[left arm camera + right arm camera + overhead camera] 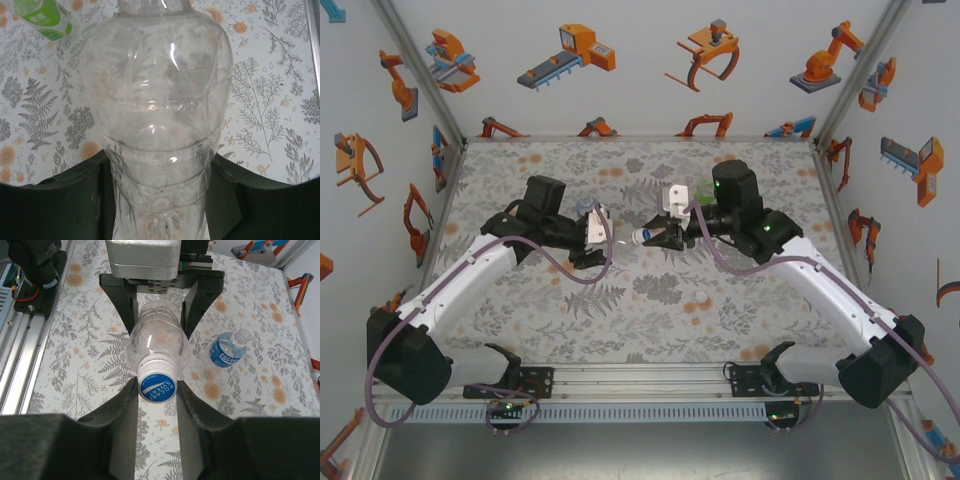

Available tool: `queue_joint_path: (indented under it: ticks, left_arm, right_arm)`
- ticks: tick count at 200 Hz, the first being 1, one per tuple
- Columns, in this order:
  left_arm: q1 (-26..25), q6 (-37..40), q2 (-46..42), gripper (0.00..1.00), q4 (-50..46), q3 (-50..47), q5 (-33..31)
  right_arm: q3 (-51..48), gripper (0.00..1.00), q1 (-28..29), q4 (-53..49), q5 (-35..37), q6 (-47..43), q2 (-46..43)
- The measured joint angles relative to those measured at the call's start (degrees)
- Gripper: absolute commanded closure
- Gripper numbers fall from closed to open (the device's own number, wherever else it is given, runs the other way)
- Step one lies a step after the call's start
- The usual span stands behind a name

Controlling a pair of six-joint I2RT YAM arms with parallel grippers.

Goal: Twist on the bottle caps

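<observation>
Floral-print bench (pixel 620 170) spread across the frame from above, and both arms meet right at its centre. Left arm (pixel 470 275) reaches in from the lower left, right arm (pixel 820 280) from the lower right, their tips almost nose to nose. The big item is the clear bottle (pixel 605 232), held off the bench and lying sideways with its neck pointing at the right arm. The left jaws are clamped on its body: in the left wrist view the bottle (pixel 155 100) fills the middle of the frame, with a dark finger pressed against each lower side. From the right wrist view the same bottle (pixel 157 342) points straight at the lens, the left jaws pinching it from behind at the top of the frame. To the right of it there, the blue-label bottle (pixel 226 351) stands upright on the bench with an open neck. A green-label bottle (pixel 42 17) lies in the upper left corner of the left wrist view. Now the small stuff: the blue cap (pixel 156 386) sits on the clear bottle's neck, printed top facing the lens, and the right jaws are closed snug on its two sides. From above, that cap (pixel 642 237) is at dead centre. Lower right of centre, a tiny white dot (pixel 701 297) rests on the bench, likely a cap but too small to be sure.
</observation>
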Motion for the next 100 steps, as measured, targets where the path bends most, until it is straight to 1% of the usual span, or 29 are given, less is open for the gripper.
queue_joint_path:
  ticks: [18, 28, 38, 43, 58, 71, 100]
  left_arm:
    - [0.0, 0.0, 0.0, 1.00, -0.3, 0.0, -0.3]
    - [0.0, -0.1, 0.0, 1.00, -0.3, 0.0, -0.8]
    - [0.1, -0.2, 0.0, 1.00, -0.2, 0.0, -1.5]
    - [0.1, -0.3, 0.1, 1.00, -0.2, 0.0, -2.0]
    - [0.3, -0.9, 0.3, 1.00, 0.2, 0.0, -3.5]
    - [0.5, -1.2, 0.5, 1.00, 0.3, 0.0, -4.9]
    - [0.9, -1.9, 0.9, 1.00, 0.2, -0.1, -7.7]
  right_arm:
    - [0.0, 0.85, 0.0, 0.5, 0.7, 3.1, 0.2]
    - [0.0, 0.93, 0.0, 0.9, 2.0, 6.9, 0.5]
    - [0.0, 0.98, 0.1, 1.6, 3.6, 11.6, 0.8]
    - [0.0, 1.00, 0.1, 2.0, 5.0, 15.5, 1.0]
    - [0.0, 1.00, 0.2, 3.0, 9.0, 26.7, 1.9]
    - [0.1, 1.00, 0.2, 3.4, 12.2, 38.3, 3.1]
    - [1.7, 1.00, -0.3, 2.4, 16.5, 64.0, 6.5]
